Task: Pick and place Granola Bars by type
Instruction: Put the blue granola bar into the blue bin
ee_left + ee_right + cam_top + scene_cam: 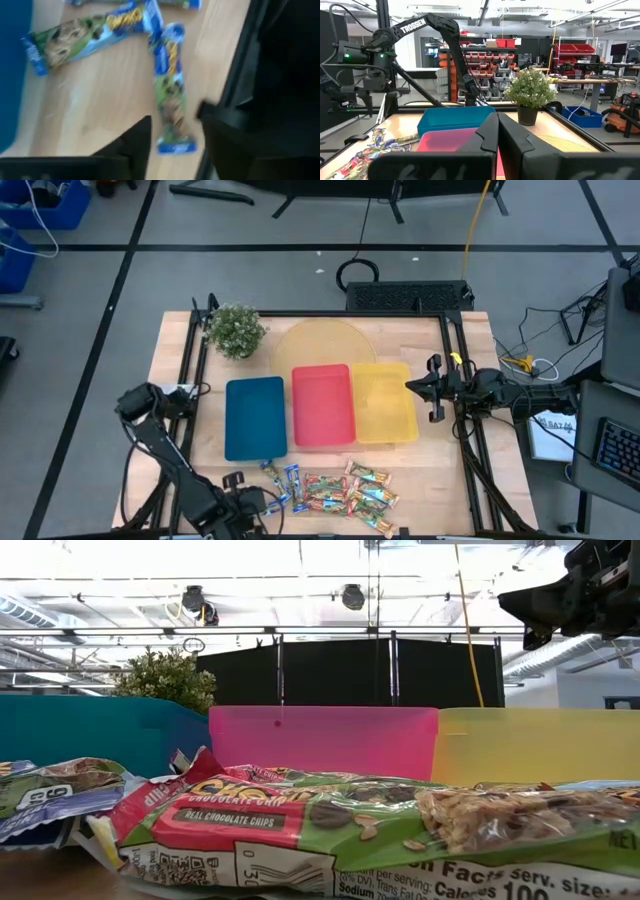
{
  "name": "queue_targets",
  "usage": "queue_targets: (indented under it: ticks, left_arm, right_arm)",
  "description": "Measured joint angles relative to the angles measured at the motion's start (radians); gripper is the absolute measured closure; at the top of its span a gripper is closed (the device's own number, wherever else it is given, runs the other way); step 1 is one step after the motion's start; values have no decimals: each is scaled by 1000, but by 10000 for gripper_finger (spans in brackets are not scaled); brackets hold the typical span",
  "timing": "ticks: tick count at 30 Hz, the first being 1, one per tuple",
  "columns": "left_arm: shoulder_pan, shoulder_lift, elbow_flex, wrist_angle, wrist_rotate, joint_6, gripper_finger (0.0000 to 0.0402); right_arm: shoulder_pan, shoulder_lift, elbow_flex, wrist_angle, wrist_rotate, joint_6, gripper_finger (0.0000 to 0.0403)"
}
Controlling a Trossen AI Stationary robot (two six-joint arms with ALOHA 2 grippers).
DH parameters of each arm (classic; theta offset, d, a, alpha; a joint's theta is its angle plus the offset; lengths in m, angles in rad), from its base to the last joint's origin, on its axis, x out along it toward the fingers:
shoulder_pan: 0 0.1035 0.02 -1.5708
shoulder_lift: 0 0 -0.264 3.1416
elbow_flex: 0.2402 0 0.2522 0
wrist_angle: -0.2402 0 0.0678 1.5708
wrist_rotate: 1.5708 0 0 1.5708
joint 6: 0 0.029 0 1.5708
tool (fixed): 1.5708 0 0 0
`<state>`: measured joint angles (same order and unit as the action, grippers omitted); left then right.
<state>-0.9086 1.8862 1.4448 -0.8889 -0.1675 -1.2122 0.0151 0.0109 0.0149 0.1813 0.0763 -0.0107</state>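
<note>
The left gripper (172, 137) has its jaws opening well above a blue bar (170, 90) lying flat on the wood, not clamped on it. Only the wrist view shows that; from above the gripper (262, 500) is a dark lump at the table's front edge beside the bars (340, 492). These are crinkly, shiny wrappers, blue ones nearest the arm, red-green ones heaped to the right; at table height one red-green wrapper (300, 815) fills the foreground. Behind sit three smooth plastic trays: blue (254, 418), red (322, 406), yellow (384, 402). The right gripper (412, 387) hangs over the yellow tray's edge, jaws closed. A plant (236, 330) stands farthest back.
</note>
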Motion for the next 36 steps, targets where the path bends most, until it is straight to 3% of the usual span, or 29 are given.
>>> queue_targets:
  ticks: [5,10,22,29,36]
  left_arm:
    - [39,3,-1,107,11,0,135]
    - [58,6,-2,104,19,-22,99]
    - [34,13,-7,95,-17,-90,117]
    - [21,81,-56,102,76,-155,114]
    - [22,149,-60,104,114,-92,95]
  right_arm:
    - [0,0,0,0,0,0,403]
    - [0,1,0,-1,0,0,403]
    - [0,1,0,0,0,-26,403]
    - [0,2,0,-5,0,-27,403]
    - [0,2,0,-12,0,-27,403]
